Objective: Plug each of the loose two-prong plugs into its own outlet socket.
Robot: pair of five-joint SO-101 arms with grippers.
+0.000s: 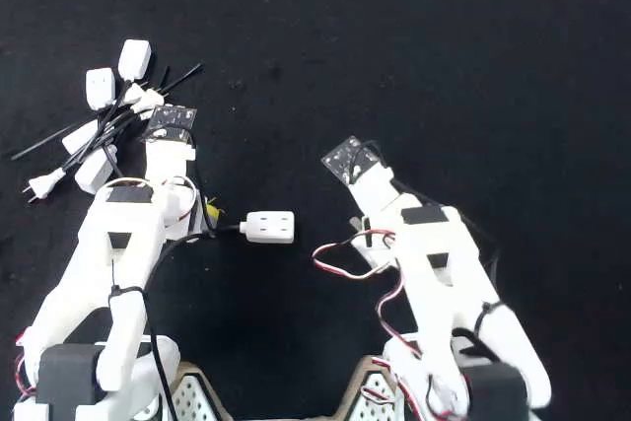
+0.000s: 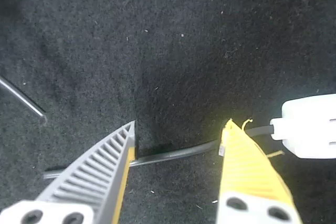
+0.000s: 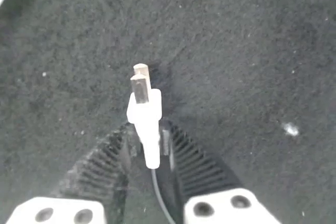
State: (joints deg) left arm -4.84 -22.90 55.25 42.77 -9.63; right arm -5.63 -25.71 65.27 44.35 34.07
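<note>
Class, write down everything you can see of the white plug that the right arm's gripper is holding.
The white plug is small, with a narrow, plastic-looking body. Its two metallic prongs sit side by side, pointing away from the right gripper. The ribbed dark fingers clamp its rear from both sides. A thin dark cord leaves its back end between them. It is plugged into nothing; the black table cover lies behind it.

Even, diffuse overhead light, moderate brightness. Black bench soaks it up, so shadows barely read. White outlet socket glares at 3 o'clock in the left wrist view. Plug throws a short soft shadow on its 2 o'clock side.
</note>
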